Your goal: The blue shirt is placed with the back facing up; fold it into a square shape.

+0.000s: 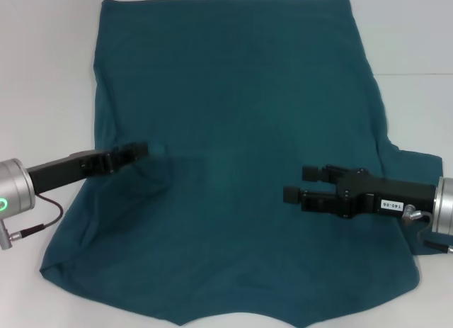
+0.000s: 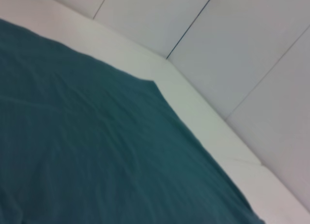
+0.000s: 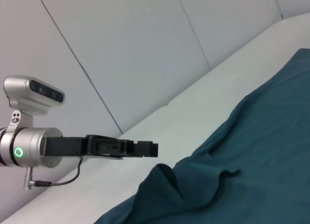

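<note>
1. White table (image 1: 42,73) under white wall panels; bare table strips show on both sides of the cloth and along its far edge.
2. Count — one blue shirt (image 1: 233,94), two grippers.
3. Blue shirt lies spread flat over most of the table, plain side up. Its far edge is straight; the near edge is scalloped and shows near the bottom of the head view. One side bulges outward on the robot's right, and a raised fold sits on the robot's left, beside the left gripper.
4. Left gripper (image 1: 141,150) reaches in from the left, low over the shirt's left part, tip at the raised fold (image 3: 164,178). Whether its fingers are parted or closed — cannot tell; no cloth between them.
5. Right gripper (image 1: 297,183) hovers above the shirt's right half, fingers parted, nothing between them.
</note>
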Controlling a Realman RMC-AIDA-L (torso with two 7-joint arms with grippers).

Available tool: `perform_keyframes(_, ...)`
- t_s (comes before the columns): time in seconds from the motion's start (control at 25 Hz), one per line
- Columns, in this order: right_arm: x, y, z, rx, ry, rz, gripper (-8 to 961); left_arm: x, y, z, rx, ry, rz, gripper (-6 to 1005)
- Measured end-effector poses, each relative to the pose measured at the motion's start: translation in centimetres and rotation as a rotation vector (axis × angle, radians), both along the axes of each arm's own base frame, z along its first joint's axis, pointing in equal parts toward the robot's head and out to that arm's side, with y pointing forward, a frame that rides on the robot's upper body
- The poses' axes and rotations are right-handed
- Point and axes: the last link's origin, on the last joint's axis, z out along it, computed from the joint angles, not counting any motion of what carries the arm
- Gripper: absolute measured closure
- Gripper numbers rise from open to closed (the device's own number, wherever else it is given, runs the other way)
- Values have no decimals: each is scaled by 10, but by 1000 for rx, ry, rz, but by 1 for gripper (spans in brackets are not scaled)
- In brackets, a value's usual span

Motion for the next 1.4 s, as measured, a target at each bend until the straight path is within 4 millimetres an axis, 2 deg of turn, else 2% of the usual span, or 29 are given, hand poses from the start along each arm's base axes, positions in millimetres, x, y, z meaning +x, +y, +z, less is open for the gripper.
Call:
perform_keyframes(0.2,1,-1,0,0,1,-4,54,2,-2,5,35,-20,-35,794)
perform_keyframes(0.32,2,-1,1,3,1,-9,54,1,-2,6,43,-19,-42,595)
perform_keyframes(0.76,5,1,6,12,-2,-16,64,1,-3,4,42,-13,-48,128)
perform_keyframes(1.0,7,3,14,0,11,-52,68,8,-6,0,32,14,-144,93)
perform_keyframes(1.24,18,5,30,3,22,-127,73,16,-12,-22,22,156,-366,63)
perform_keyframes(1.4,26,4,41,13,50,-210,76,20,-14,-31,2,190,-439,62)
